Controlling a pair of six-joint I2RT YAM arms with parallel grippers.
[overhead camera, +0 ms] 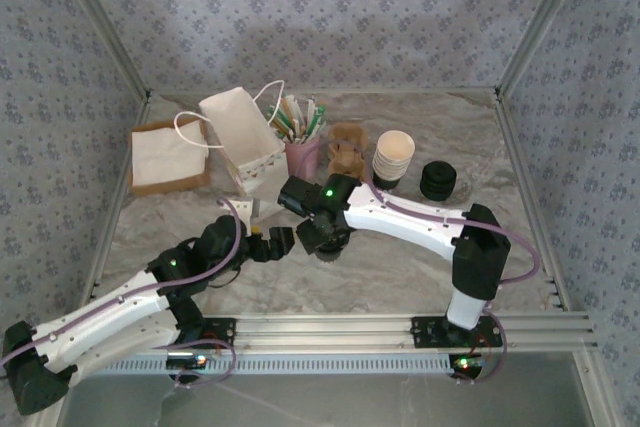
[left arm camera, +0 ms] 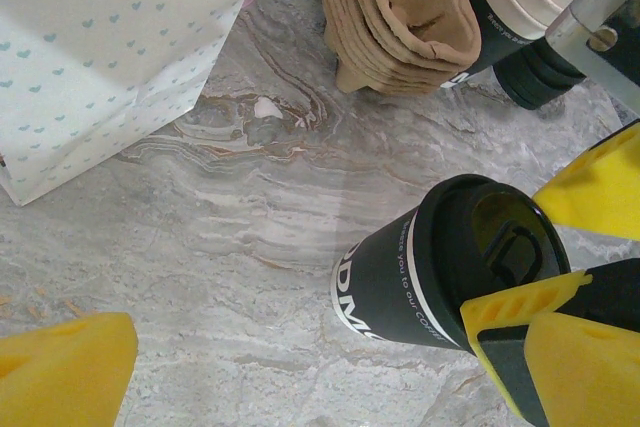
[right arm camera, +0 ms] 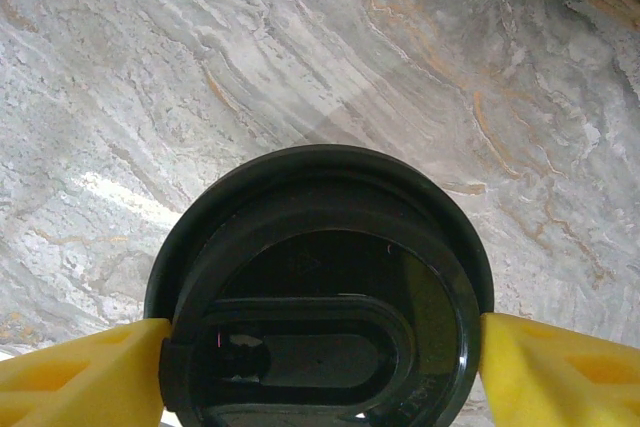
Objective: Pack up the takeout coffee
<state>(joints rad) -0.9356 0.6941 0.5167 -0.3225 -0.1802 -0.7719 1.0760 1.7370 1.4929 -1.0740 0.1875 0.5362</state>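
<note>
Right wrist: takeout coffee upright, directly under right gripper; pads flank lid rim, pinch not certain. Coffee stands front-right of paper bag. Left gripper spread, farther.

**Takeout coffee**: a paper cup whose side is dark, with white lettering and a thin white band. It is closed by a round black plastic lid with a raised rim and an oblong sip recess. The cup stands upright on the grey marbled table, near a stack of brown pulp carriers but apart from it. The right gripper has a yellow finger at either side of the lid; firm contact cannot be told.
</note>
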